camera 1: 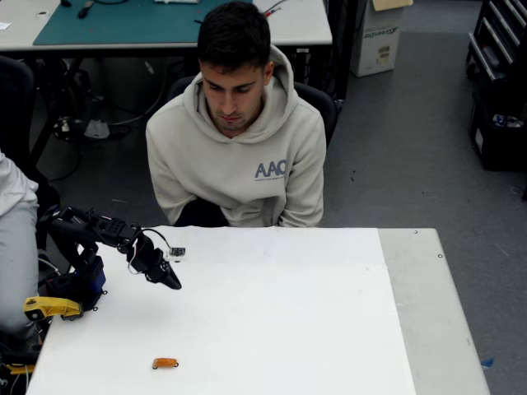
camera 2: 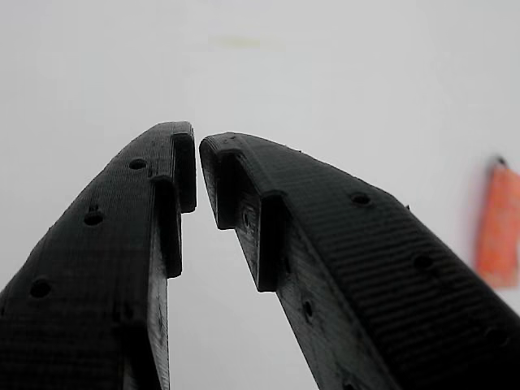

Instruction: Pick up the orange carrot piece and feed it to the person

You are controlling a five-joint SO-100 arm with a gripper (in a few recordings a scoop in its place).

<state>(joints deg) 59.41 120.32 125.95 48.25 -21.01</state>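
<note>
Black two-finger tool [camera 1: 171,282] of mine hangs over the left part of the white counter [camera 1: 272,329] in the overhead view, its tips pointing down and to the right, with nothing between them. The small oblong bright-orange carrot piece [camera 1: 165,363] lies well apart from it, toward the near edge, almost straight below the tips in this picture, long axis running left to right. The dark-haired person in the light beige hoodie [camera 1: 239,156] sits behind the far edge, so the carrot piece lies the opposite way from him. My arm's base is clamped at the counter's left edge.

In the wrist view my tool [camera 2: 197,154] is nearly closed, the tips standing a thin gap apart and empty. The carrot piece [camera 2: 499,227] sits at the right border, blurred, appearing upright here, partly hidden by my right finger [camera 2: 357,268]. I judge I must swing toward it and widen first.
</note>
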